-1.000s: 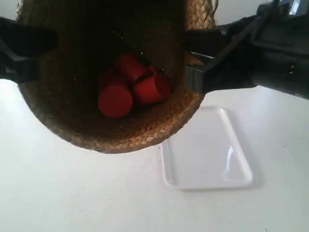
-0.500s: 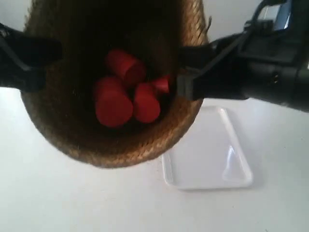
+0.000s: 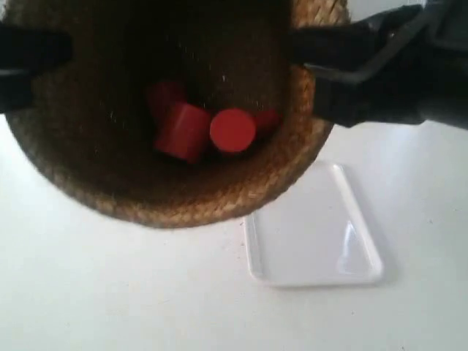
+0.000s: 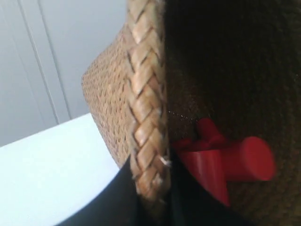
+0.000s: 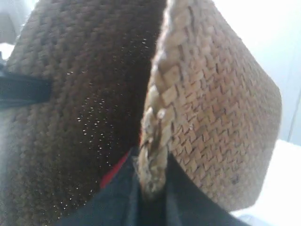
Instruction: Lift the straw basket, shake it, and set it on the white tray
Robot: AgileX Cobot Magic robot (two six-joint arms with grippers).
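The left gripper (image 4: 153,190) is clamping the braided rim (image 4: 146,94) of the straw basket (image 3: 183,197). One dark finger is pressing on the outer wall and the other is sitting inside the opening, so the rim is passing straight between the jaws. The right gripper (image 5: 151,188) is gripping the same rim in the same way on the opposite side, with the woven outer wall lying to one side of its jaws and the dark interior to the other. Across the opening from the right gripper, a black bar is crossing the far rim; it is probably the other claw, but the view is too dim to confirm.

In the exterior view, the arm at the exterior view's left (image 3: 29,58) and the arm at the exterior view's right (image 3: 380,73) are holding the basket between them, clear of the white table (image 3: 110,292). The basket is tilting so that its opening is facing the camera.

Several red cylinders (image 3: 232,130) are lying loose in the bottom of the basket, roughly midway between the two claws. In the left wrist view, they are showing just inboard of the left gripper's inner finger.

The white tray (image 3: 314,234) is lying flat on the table, bare, below the claw of the arm at the exterior view's right. The basket is not touching the tray; its lower edge is overlapping only the tray's far left corner in the picture.
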